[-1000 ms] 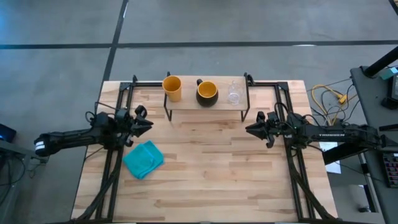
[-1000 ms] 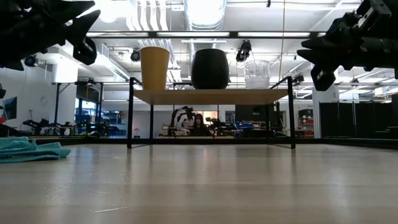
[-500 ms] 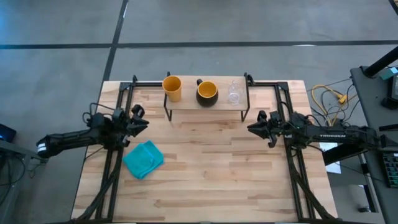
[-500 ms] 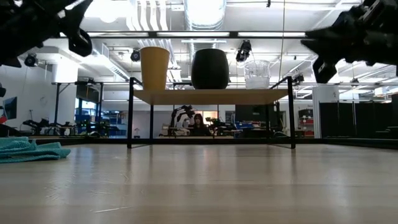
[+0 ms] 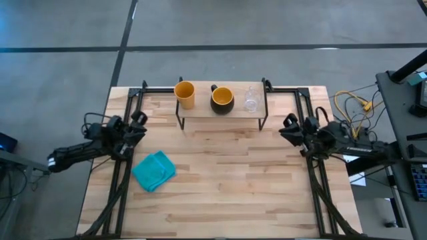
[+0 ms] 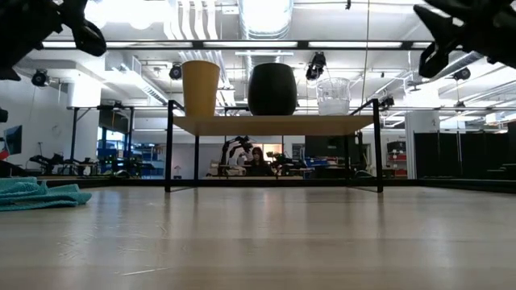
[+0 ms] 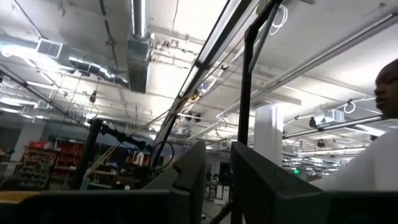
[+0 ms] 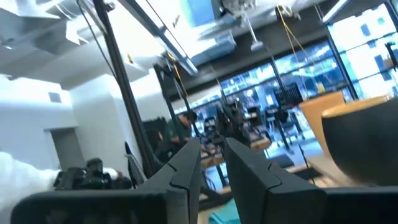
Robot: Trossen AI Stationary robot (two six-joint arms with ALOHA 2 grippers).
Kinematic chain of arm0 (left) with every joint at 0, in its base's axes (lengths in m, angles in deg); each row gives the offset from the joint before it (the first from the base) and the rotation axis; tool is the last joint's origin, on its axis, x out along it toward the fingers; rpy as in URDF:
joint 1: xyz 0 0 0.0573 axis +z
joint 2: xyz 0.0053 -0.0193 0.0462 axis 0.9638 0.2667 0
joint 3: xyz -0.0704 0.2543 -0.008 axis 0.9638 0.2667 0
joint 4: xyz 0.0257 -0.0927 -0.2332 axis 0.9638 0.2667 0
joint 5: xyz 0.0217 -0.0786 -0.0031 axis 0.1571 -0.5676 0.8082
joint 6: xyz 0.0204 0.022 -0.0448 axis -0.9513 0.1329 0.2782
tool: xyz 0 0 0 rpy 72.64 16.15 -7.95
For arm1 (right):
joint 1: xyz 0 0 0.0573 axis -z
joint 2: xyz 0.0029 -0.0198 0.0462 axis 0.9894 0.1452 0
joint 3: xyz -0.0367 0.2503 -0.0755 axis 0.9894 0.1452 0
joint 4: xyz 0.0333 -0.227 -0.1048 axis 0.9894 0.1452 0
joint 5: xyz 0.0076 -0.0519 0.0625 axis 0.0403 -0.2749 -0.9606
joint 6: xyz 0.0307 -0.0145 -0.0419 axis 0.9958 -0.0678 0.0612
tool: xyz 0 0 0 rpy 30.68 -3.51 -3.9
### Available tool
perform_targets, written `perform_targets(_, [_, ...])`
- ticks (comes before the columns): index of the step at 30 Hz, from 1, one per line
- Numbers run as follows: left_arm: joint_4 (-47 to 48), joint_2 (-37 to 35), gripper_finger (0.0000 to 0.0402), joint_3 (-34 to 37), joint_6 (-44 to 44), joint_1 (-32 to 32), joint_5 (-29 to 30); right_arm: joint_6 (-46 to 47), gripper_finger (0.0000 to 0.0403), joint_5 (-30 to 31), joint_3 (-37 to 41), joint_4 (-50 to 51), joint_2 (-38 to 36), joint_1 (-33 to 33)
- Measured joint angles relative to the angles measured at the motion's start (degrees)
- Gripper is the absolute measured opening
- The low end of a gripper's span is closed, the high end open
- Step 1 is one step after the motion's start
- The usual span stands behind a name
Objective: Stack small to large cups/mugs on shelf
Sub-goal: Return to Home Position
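The shelf (image 5: 200, 113) (image 6: 274, 124) stands on thin black legs near the table's far edge. Three vessels stand upright on it in a row: the yellow-orange cup (image 5: 185, 93) (image 6: 200, 88), the dark mug (image 5: 222, 100) (image 6: 272, 89) with its orange inside, and the clear glass (image 5: 251, 100) (image 6: 333, 96). My left gripper (image 5: 138, 121) (image 7: 217, 155) hangs above the table's left side. My right gripper (image 5: 288, 125) (image 8: 212, 155) hangs above its right side. Both are empty, with their fingers close together, and both stand well away from the shelf.
A folded teal cloth (image 5: 154, 171) (image 6: 36, 194) lies on the table's left half, near my left arm. Black frame rails (image 5: 121, 180) run along both sides of the table. Cables (image 5: 350, 107) lie beyond the right edge. A person in white (image 7: 373, 168) shows beyond the table.
Both arms have drawn back from the shelf and risen. The left gripper has gone toward the table's left edge and the right gripper toward its right edge. The cups, glass and cloth have stayed put.
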Motion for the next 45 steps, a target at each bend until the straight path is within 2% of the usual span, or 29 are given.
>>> perform_targets(10, [-0.14,-1.31,0.0063,-0.08,-0.02,0.0,-0.02,0.0,0.0076,0.0,0.0,-0.02,-5.92,0.0])
perform_targets(33, [-0.15,2.96,0.0063,-0.17,-0.02,-0.02,0.0,0.02,0.0079,0.11,-0.03,0.3,-5.91,0.11])
perform_targets(36, [-0.14,3.24,0.0063,-0.17,-0.02,-0.02,0.0,0.15,0.0075,-0.45,-0.04,4.25,-5.94,0.0])
perform_targets(43, [-0.14,3.59,0.0063,-0.17,-0.02,-0.02,0.0,0.17,0.0068,-2.01,-0.04,25.99,-6.02,0.0])
perform_targets(45, [-0.15,3.56,0.0063,-0.17,-0.01,0.01,-0.01,0.13,0.007,-1.4,-0.25,28.11,-5.43,0.0])
